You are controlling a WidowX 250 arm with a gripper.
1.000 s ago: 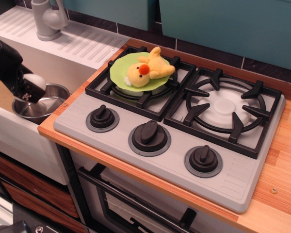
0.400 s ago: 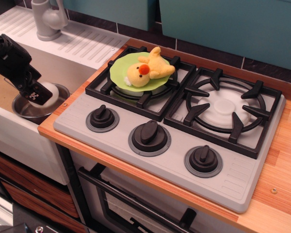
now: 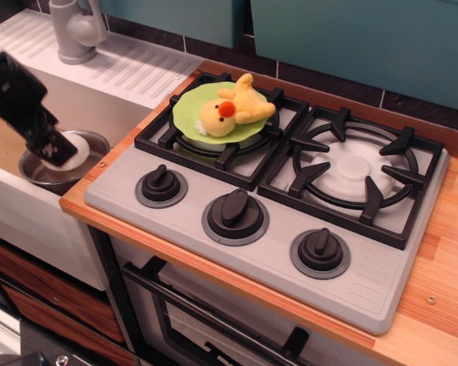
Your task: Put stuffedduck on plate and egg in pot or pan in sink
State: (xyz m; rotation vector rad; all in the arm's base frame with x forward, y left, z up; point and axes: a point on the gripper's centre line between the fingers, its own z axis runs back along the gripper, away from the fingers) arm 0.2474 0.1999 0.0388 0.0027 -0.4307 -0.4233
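Over the last second the tool [image 3: 57,149] has barely moved, with the egg [image 3: 75,149] at the pot [image 3: 61,169] in the sink [image 3: 4,145], lower left; its grip (blurred) I cannot tell. The stuffedduck [image 3: 233,107] lies on the plate [image 3: 189,110]. The pot rim sits near the bench [image 3: 80,200] edge; open room is up-left.

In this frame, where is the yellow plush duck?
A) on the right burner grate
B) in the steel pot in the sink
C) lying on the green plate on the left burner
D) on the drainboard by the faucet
C: the stuffedduck lies on the plate, which sits on the left burner grate.
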